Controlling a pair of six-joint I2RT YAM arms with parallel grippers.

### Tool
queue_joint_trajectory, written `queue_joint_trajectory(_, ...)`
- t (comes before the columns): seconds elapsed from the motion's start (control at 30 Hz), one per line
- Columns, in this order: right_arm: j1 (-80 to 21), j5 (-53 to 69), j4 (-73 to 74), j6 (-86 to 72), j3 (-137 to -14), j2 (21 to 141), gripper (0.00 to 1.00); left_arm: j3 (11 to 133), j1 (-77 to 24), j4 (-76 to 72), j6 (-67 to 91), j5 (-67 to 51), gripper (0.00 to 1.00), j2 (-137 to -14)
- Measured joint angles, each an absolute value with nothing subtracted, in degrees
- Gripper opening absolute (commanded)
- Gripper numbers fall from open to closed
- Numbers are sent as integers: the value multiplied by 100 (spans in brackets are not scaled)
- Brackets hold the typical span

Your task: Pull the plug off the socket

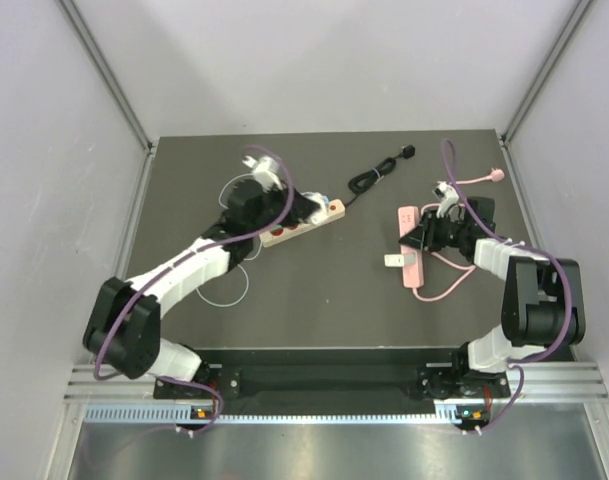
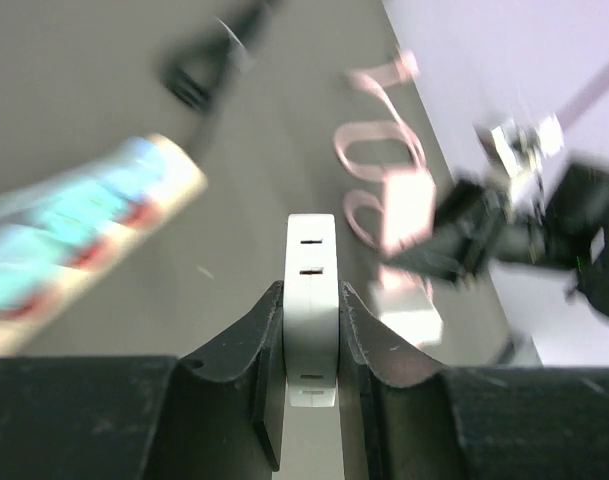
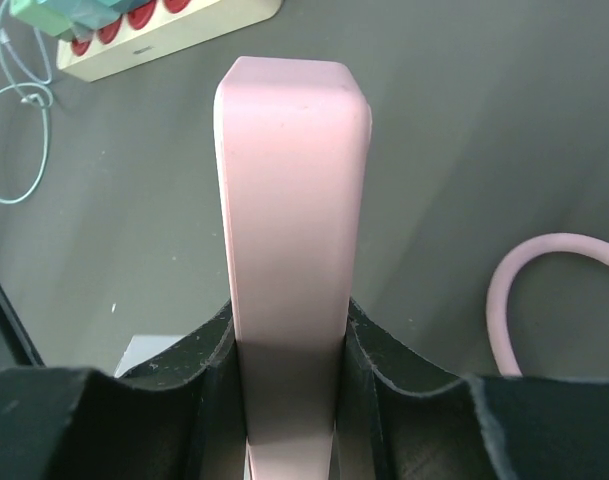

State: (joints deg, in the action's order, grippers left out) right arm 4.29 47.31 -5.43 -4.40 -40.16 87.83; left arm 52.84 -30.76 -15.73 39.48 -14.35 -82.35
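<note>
- Looking from above, we see the left arm stretched over the dark table (image 1: 314, 300) toward a beige power strip (image 1: 284, 236) with red switches, and the right arm bent in over a pink socket strip (image 1: 414, 270).
- We find the left gripper (image 2: 310, 295) clamped narrowly on a white slotted block (image 2: 311, 255), one finger pressing each flat side. Its wrist view is blurred behind the block.
- We can place that block in the overhead view, at the gripper's tip over the end of the beige strip.
- We see the right gripper (image 3: 289, 310) closed tight around the pink socket strip, which stands on its narrow edge between the fingers.
- We make out a white plug (image 1: 394, 261) touching the left side of the pink strip, just below the right gripper. We cannot tell whether its pins are seated.
- We note a pink cable (image 3: 500, 300) looping on the table just beside the strip.
- We also see a teal plug (image 3: 64, 15) sitting on the beige strip, and a black cable (image 1: 374, 178) lying loose between the two strips.
</note>
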Motion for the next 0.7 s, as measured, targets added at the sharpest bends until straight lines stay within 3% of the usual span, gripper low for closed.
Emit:
queue_joint_trajectory(0.37,429,5546,510,508,-4624,9194,0,4484,-224,-2196,4626,-1363,0,-7743)
queue_joint_trajectory(0.7,429,5706,687,650,-4624,9194,1,4703,1511,-2794,5332,-1302,0,-9647)
